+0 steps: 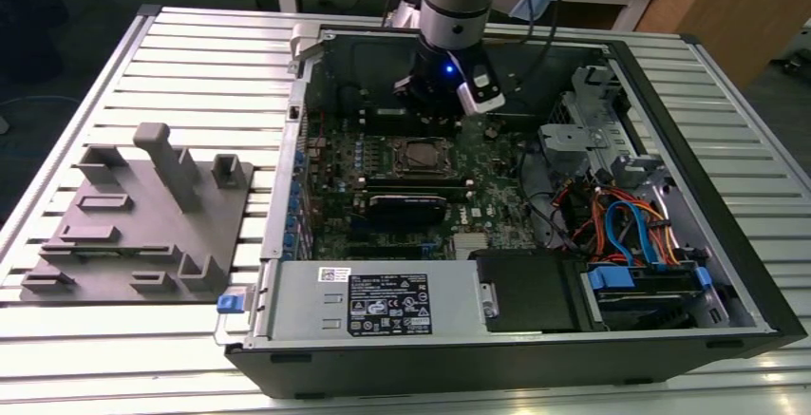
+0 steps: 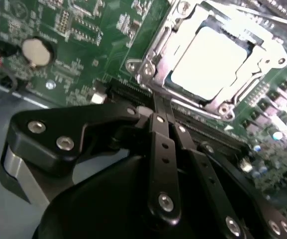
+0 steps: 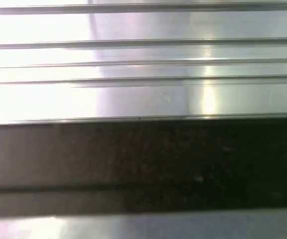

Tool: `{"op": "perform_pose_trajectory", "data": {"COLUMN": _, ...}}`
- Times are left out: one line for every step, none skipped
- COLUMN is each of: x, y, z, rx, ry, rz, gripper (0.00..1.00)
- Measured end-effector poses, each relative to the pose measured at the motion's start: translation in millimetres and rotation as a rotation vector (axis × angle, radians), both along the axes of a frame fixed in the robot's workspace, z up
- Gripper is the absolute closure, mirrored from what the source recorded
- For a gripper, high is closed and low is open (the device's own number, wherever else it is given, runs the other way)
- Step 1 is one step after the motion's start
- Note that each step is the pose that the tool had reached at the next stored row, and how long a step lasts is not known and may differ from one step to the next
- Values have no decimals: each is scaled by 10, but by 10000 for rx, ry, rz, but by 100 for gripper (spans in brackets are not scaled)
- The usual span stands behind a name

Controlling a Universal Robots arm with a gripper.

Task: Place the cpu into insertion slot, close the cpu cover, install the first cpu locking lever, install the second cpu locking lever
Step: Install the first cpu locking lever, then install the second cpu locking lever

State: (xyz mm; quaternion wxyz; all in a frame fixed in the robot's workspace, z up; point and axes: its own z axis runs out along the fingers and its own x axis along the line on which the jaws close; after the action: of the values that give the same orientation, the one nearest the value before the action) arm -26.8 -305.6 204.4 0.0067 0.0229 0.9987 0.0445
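1. We see the cpu [image 2: 210,59] lying flat in the insertion slot [image 1: 421,154], its bright metal top facing up; it is square, so no long axis can be told.
2. In the second wrist view the cpu cover [image 2: 158,47] lies down around the chip as a silvery frame, the chip showing through its window. Whether the locking levers are latched we cannot tell.
3. The slot sits on the green motherboard [image 1: 380,192] inside the open computer case [image 1: 709,244], toward the case's far wall in the exterior view.
4. The hand [image 2: 158,107] hangs just beside the socket, over the long black memory slots [image 2: 203,132], its black linkage bars drawn together to a narrow tip that grasps nothing we can see; the fingers look clenched.
5. In the exterior view the arm [image 1: 450,7] comes down into the case from above the far wall, just beyond the socket.
6. Around the socket: a round coin battery [image 2: 35,51] on the board, a black card [image 1: 405,208] nearer the case's front, a grey power supply [image 1: 367,306] along the front edge, and blue and orange cables [image 1: 628,225] at the exterior view's right.
7. The case rests on a ribbed metal table [image 1: 190,45]; a grey fixture tray [image 1: 133,220] with upright posts stands near the table's edge at the exterior view's left, well apart from the hand.
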Motion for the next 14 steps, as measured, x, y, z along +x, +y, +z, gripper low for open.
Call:
{"op": "perform_pose_trajectory", "data": {"x": 0, "y": -1, "z": 22, "rx": 0, "ry": 0, "rz": 0, "gripper": 89}}
{"op": "perform_pose_trajectory", "data": {"x": 0, "y": 0, "z": 32, "rx": -1, "ry": 1, "rz": 0, "gripper": 89}}
{"op": "perform_pose_trajectory", "data": {"x": 0, "y": -2, "z": 32, "rx": 2, "ry": -1, "rz": 1, "gripper": 89}}
{"op": "perform_pose_trajectory", "data": {"x": 0, "y": -10, "z": 32, "rx": 1, "ry": 0, "rz": 2, "gripper": 89}}
{"op": "perform_pose_trajectory", "data": {"x": 0, "y": -30, "z": 32, "rx": 1, "ry": 0, "rz": 1, "gripper": 89}}
{"op": "perform_pose_trajectory", "data": {"x": 0, "y": -57, "z": 31, "rx": 0, "ry": 1, "rz": 0, "gripper": 89}}
{"op": "perform_pose_trajectory", "data": {"x": -1, "y": -79, "z": 31, "rx": -1, "ry": 1, "rz": 0, "gripper": 89}}
{"op": "perform_pose_trajectory", "data": {"x": 0, "y": -89, "z": 31, "rx": -1, "ry": 0, "rz": 0, "gripper": 89}}
{"op": "perform_pose_trajectory", "data": {"x": -1, "y": -90, "z": 30, "rx": 1, "ry": 0, "rz": 0, "gripper": 89}}
{"op": "perform_pose_trajectory", "data": {"x": -1, "y": -92, "z": 30, "rx": 0, "ry": 0, "rz": -2, "gripper": 89}}
{"op": "perform_pose_trajectory", "data": {"x": 0, "y": -105, "z": 31, "rx": -1, "ry": 1, "rz": 0, "gripper": 89}}
{"op": "perform_pose_trajectory", "data": {"x": 0, "y": -116, "z": 31, "rx": -1, "ry": 1, "rz": 0, "gripper": 89}}
{"op": "perform_pose_trajectory", "data": {"x": -1, "y": -117, "z": 31, "rx": -1, "ry": 1, "rz": 0, "gripper": 89}}
{"op": "perform_pose_trajectory", "data": {"x": 0, "y": -118, "z": 31, "rx": -1, "ry": 1, "rz": 0, "gripper": 89}}
